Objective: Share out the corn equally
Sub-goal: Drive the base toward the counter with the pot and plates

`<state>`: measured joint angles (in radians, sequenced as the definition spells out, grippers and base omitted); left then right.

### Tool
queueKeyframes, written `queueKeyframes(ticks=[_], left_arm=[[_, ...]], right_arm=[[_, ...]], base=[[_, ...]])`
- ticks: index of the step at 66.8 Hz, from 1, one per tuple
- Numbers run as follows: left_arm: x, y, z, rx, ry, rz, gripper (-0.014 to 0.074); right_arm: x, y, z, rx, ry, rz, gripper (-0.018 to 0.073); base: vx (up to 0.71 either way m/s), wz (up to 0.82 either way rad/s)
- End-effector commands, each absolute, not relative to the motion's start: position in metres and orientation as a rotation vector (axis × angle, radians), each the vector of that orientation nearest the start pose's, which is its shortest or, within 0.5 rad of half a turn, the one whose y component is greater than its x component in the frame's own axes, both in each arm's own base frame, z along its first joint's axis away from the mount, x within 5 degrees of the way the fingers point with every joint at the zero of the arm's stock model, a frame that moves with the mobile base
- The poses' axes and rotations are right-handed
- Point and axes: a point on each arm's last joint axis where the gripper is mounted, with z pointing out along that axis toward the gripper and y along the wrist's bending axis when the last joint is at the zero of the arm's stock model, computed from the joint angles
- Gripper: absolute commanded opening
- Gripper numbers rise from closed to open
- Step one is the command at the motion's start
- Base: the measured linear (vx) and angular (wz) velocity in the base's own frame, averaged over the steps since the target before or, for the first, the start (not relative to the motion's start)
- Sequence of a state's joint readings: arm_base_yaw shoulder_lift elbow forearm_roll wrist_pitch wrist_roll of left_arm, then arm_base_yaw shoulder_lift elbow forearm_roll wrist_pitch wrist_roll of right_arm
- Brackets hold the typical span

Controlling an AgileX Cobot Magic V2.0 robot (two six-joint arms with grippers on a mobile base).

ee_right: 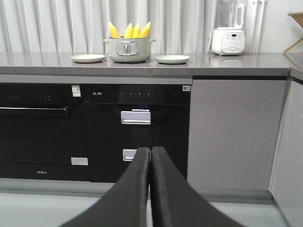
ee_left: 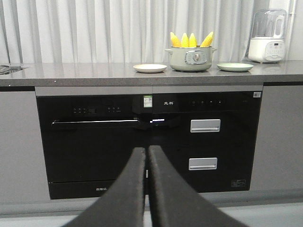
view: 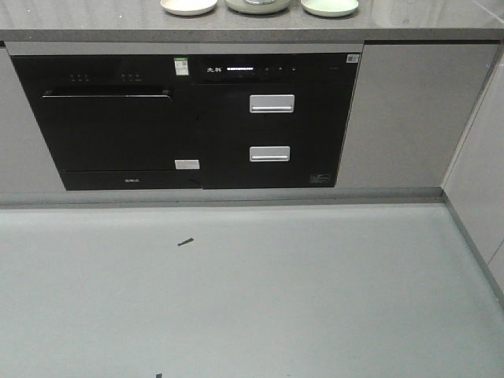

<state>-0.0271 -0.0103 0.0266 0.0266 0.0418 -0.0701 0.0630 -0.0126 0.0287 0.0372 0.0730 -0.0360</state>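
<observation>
From the front view, the grey countertop [view: 94, 31] runs across the top of the scene. Only the near edges of a cream plate [view: 189, 6], a pot [view: 257, 5] and a pale green plate [view: 330, 7] show on it. Below sit a black built-in appliance [view: 110, 126] and a black drawer unit [view: 272, 126] with two silver handles, above a grey floor [view: 236, 299].

From the left wrist view, the left gripper [ee_left: 147, 150] has its dark fingers pressed together on nothing and hangs low, well short of the counter. The corn [ee_left: 191, 40], four yellow cobs, stands upright in the pot between the two plates. A white blender [ee_left: 267, 38] stands off to the right, before pale curtains [ee_left: 85, 28].

From the right wrist view, the right gripper [ee_right: 150, 150] is likewise pinched together and empty, well apart from the corn in the pot.
</observation>
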Motion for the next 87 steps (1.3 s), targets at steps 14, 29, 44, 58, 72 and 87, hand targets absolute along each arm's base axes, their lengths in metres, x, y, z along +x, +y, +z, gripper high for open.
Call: queueKeyframes(ticks=[14, 29, 44, 58, 72, 87], left_arm=[[0.0556, -0.0016, 0.2038, -0.018, 1.466, -0.066, -0.0007], [0.0556, -0.0016, 0.2038, -0.018, 1.466, -0.066, -0.0007], [0.0556, -0.0016, 0.2038, -0.018, 1.466, -0.066, -0.0007], [0.0556, -0.0016, 0.2038, -0.018, 1.466, -0.066, -0.0007], [0.0556, -0.0016, 0.2038, -0.018, 1.466, -0.066, -0.0007], [0.0556, -0.0016, 0.2038, -0.018, 1.466, -0.066, -0.0007]], right_arm=[[0.0566, 0.0037, 0.2019, -0.06, 1.505, 0.04, -0.0006], [0.0566, 0.0037, 0.2019, -0.06, 1.505, 0.04, -0.0006], [0.0566, 0.0037, 0.2019, -0.06, 1.505, 0.04, -0.0006], [0.0566, 0.0037, 0.2019, -0.06, 1.505, 0.04, -0.0006], [0.0566, 0.0037, 0.2019, -0.06, 1.505, 0.04, -0.0006], [0.0566, 0.0037, 0.2019, -0.06, 1.505, 0.04, -0.0006]], base=[[0.19, 0.01], [0.21, 0.03], [0.24, 0.04], [0.26, 0.03], [0.27, -0.02], [0.26, -0.06]])
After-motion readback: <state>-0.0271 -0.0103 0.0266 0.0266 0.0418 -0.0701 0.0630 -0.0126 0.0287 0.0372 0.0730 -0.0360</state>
